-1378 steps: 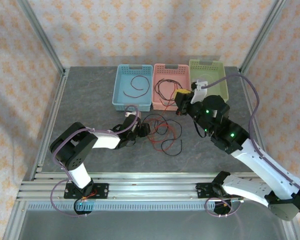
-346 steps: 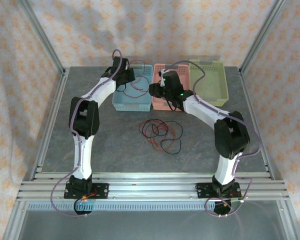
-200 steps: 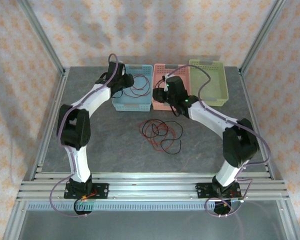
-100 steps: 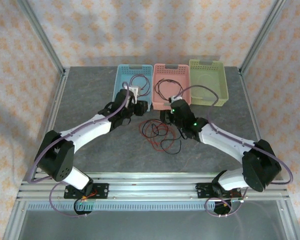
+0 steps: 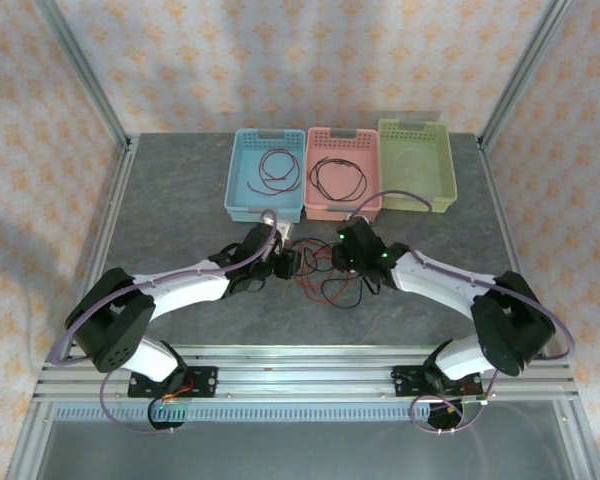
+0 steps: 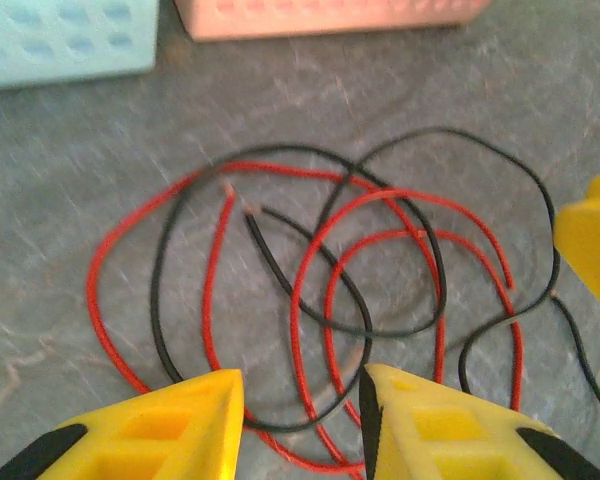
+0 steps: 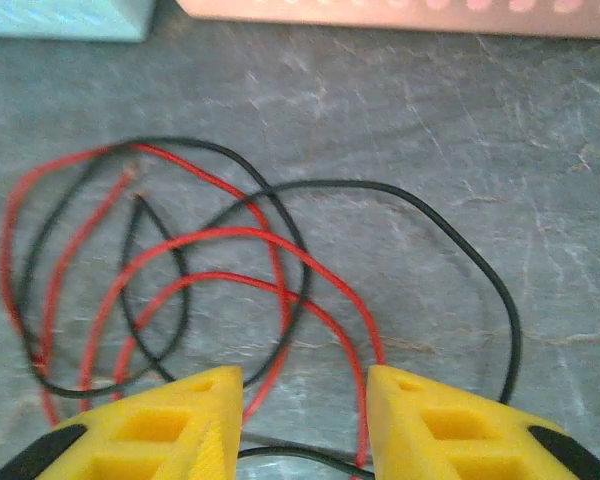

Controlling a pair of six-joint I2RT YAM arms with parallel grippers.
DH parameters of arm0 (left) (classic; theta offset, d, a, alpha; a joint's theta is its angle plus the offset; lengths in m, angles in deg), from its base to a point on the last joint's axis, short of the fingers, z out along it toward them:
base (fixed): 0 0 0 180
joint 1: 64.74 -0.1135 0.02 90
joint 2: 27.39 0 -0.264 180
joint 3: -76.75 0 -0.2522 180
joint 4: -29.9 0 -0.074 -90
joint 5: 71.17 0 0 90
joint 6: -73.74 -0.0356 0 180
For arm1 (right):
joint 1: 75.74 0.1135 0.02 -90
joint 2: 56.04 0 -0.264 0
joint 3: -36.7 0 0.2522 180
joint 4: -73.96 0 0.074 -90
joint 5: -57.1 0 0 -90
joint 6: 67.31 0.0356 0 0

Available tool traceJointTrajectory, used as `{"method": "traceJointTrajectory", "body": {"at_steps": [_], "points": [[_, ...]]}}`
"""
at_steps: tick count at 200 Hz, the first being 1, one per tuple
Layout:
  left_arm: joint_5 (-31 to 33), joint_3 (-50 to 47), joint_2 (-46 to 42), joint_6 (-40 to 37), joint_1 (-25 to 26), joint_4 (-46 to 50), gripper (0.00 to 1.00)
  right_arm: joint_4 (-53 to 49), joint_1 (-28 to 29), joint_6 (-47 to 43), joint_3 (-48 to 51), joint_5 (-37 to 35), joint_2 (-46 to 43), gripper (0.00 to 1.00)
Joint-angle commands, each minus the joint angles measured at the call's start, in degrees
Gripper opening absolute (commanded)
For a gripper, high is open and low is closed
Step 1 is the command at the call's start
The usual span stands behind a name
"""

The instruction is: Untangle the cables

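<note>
- Your tangle of cables (image 5: 325,278) lies on the grey table (image 5: 180,230), near its middle, on the near side of three baskets and apart from them.
- In the left wrist view, the red strands (image 6: 91,295) and black strands (image 6: 157,295) loop over and across each other many times. Two loose ends, one red and one black, lie just beside each other in the left part of the knot.
- Your left gripper (image 5: 292,262) is down at the left edge of the tangle with a moderate gap between its jaws. Its yellow fingers (image 6: 150,425) straddle red and black strands and pinch none.
- Your right gripper (image 5: 342,257) is at the far right edge of the tangle, facing the left one. Its jaws are parted about as much. Red and black strands run into the gap between its fingers (image 7: 460,425), and nothing is clamped.
- The blue basket (image 5: 250,212), far left, holds a thin reddish-brown cable (image 5: 273,170).
- The pink basket (image 5: 325,212), in the middle, holds a black loop (image 5: 338,178).
- The green basket (image 5: 420,203), far right, seems to hold a faint pale strand, too fine for you to make out clearly.
</note>
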Motion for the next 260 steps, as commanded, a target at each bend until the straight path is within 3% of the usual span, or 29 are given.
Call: {"method": "traceJointTrajectory", "body": {"at_steps": [1,64,189,240,260], "points": [[-0.7,-3.2,-2.2,3.4,1.2,-6.9,0.37,-5.4,-0.3,-4.1,-3.2,-3.8,2.8,0.38],[-1.7,-4.5,-1.7,4.2,1.6,-9.3,0.37,-2.8,-3.1,-6.5,-5.9,-1.3,9.5,0.36],[-2.7,-2.9,0.1,3.0,1.6,-8.9,0.35,-0.3,-4.2,-7.2,-6.6,-0.6,14.5,0.32],[-3.1,-2.5,0.5,3.0,1.7,-9.2,0.34,0.9,-4.2,-6.9,-6.1,-0.3,16.1,0.27],[-2.5,-2.5,0.1,3.0,1.6,-9.2,0.33,1.1,-4.2,-6.9,-6.0,-0.2,15.9,0.21]]}}
